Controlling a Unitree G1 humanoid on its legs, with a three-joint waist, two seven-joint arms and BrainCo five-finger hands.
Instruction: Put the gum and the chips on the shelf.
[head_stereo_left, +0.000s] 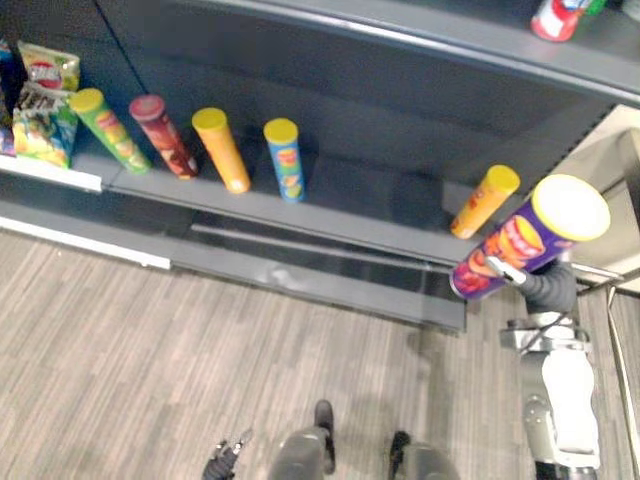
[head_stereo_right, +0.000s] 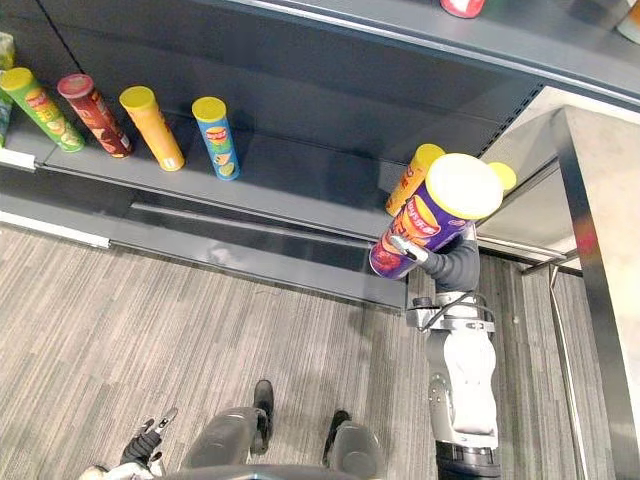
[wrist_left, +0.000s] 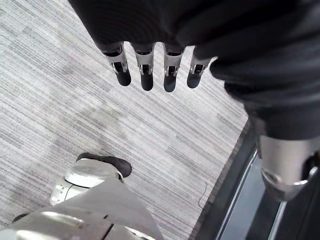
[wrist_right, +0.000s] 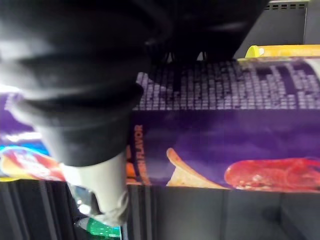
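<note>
Holding the purple chips can (head_stereo_left: 520, 245) tilted in the air, the right hand (head_stereo_right: 455, 265) has its fingers and thumb wrapped round the tube's lower part. The can is just in front of the lower shelf (head_stereo_left: 350, 200), near a yellow chips can (head_stereo_left: 484, 200) that stands there. Further along the same board stand a green can (head_stereo_left: 110, 130), a red can (head_stereo_left: 163, 137), an orange can (head_stereo_left: 221, 150) and a blue can (head_stereo_left: 285, 160), with chip bags (head_stereo_left: 45, 110) at the far end. The purple can seems not yet set down (the open stretch beside the yellow one looks the likely spot). The left hand (wrist_left: 146, 75) hangs over the carpet (wrist_left: 60, 100), fingers straight, carrying nothing. Whether the gum is shelved I cannot tell, so that half probably remains.
</note>
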